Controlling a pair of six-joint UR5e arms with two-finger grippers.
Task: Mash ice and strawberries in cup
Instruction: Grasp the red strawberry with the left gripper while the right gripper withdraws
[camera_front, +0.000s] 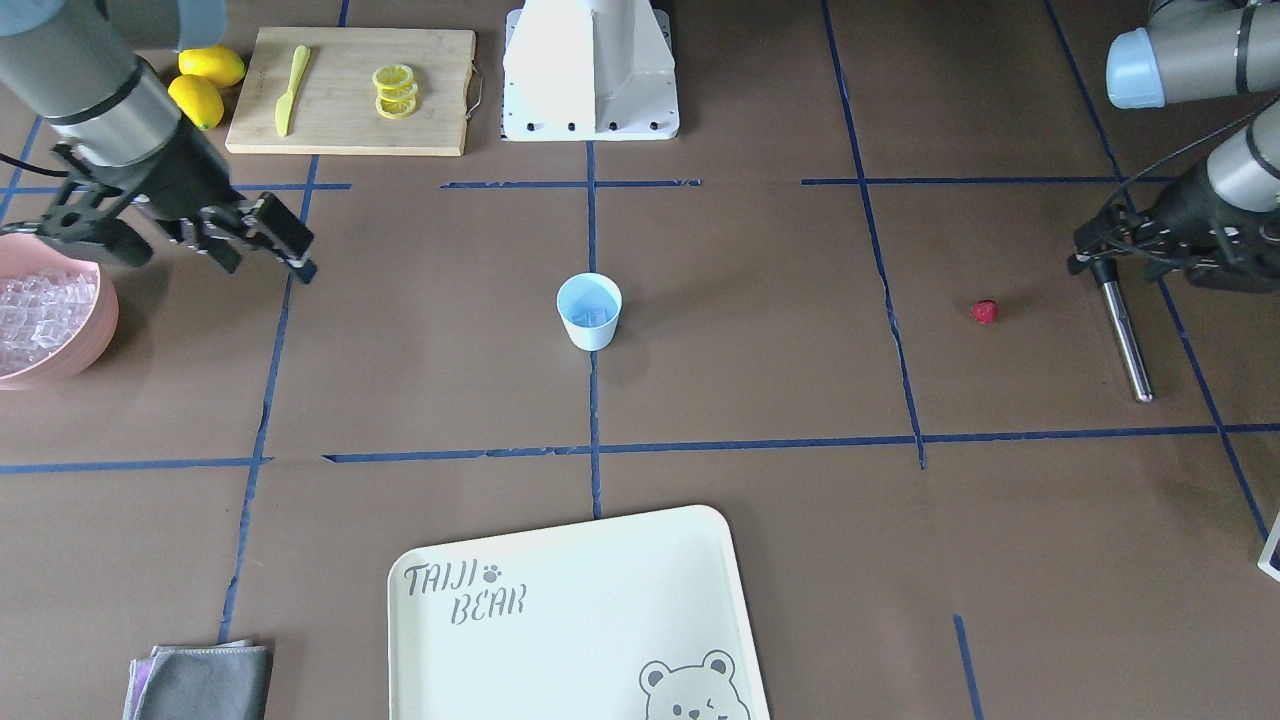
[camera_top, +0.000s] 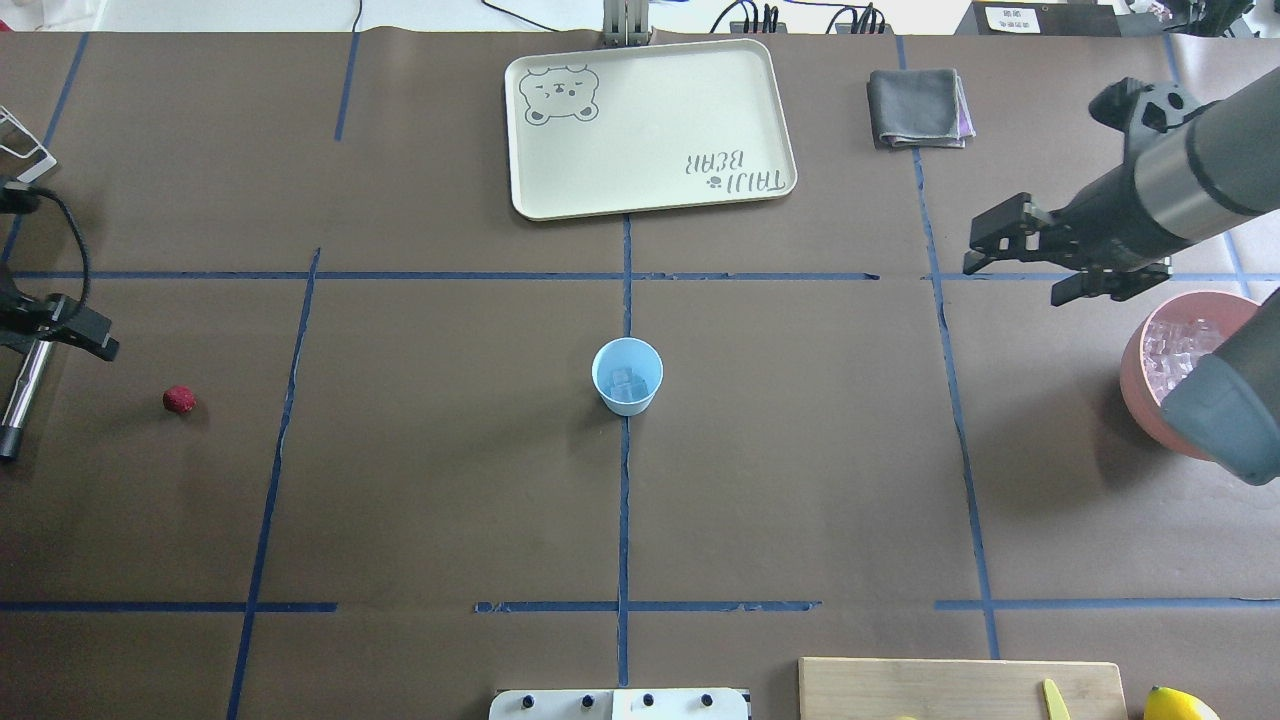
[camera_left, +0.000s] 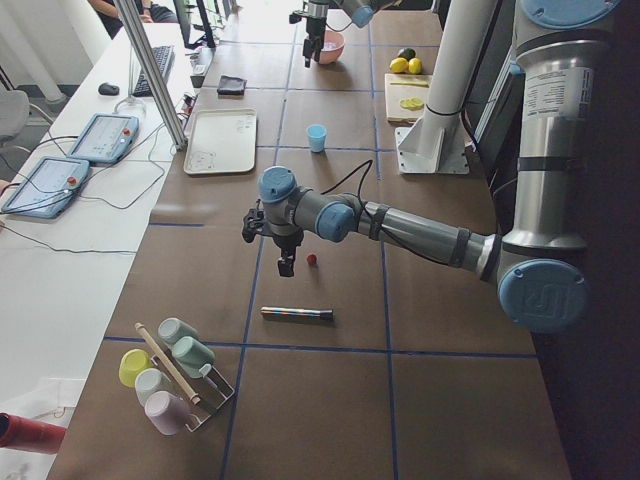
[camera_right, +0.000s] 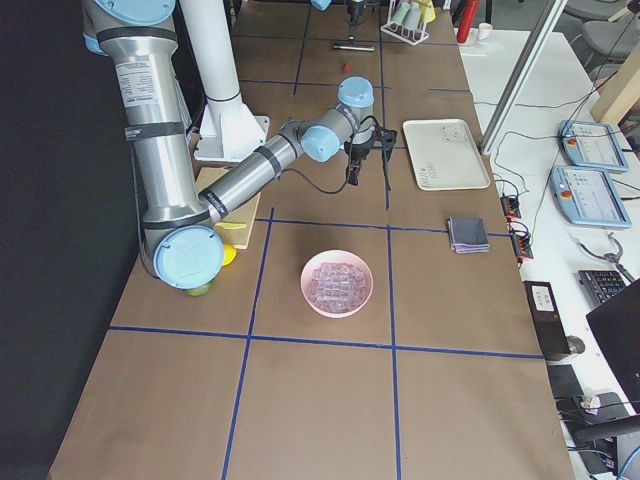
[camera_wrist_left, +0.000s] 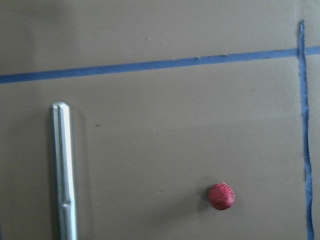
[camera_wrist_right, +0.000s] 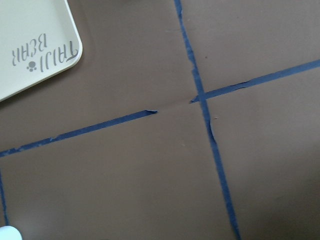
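Strawberry lies on table, well apart from cup w/ ice, near left claw; its gap is wide. Right claw seems wide, empty. Berry's prob. soft, slippery: I'd pinch sides gently.

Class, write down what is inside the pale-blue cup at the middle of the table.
Inside the cup lie clear ice cubes, nothing red. The strawberry sits apart on the table. The cubes cover the cup's floor; their number is unclear.
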